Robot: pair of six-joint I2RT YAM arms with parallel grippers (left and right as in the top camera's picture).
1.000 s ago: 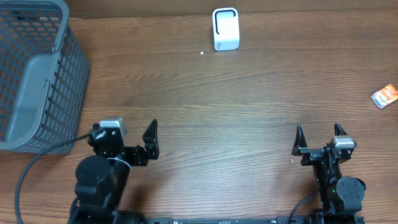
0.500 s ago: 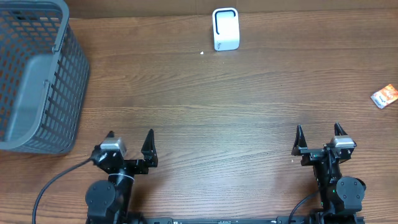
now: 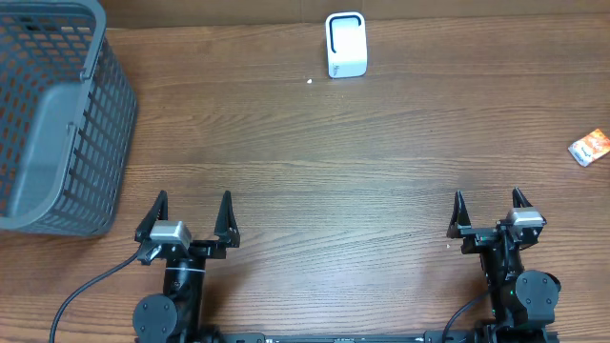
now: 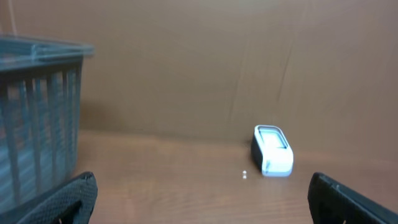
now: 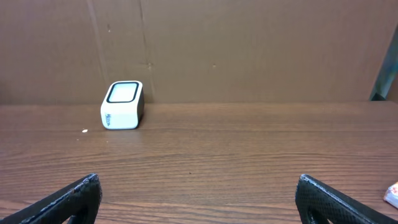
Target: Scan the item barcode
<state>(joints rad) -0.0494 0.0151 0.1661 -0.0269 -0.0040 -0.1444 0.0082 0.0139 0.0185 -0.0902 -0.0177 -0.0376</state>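
Note:
The item, a small orange and white packet (image 3: 589,147), lies flat near the table's right edge; the right wrist view catches only its corner (image 5: 392,195). The white barcode scanner (image 3: 345,44) stands at the far middle of the table, also seen as the scanner (image 4: 272,151) and the scanner (image 5: 122,105). My left gripper (image 3: 193,200) sits at the front left, open and empty, pointing toward the far side. My right gripper (image 3: 487,197) is at the front right, open and empty, well short of the packet. Between both pairs of fingers only bare wood shows, for the left gripper (image 4: 200,190) and the right gripper (image 5: 198,186).
A grey wire basket (image 3: 52,114) fills the far left corner, just beyond the left gripper; it shows as the basket (image 4: 37,118) in the left wrist view. A brown cardboard wall (image 5: 249,43) backs the table. A tiny white speck (image 3: 310,81) lies near the scanner.
The left arm has turned from a slanted pose to face straight ahead and drawn back toward the front edge. Right arm, packet and scanner have not moved.

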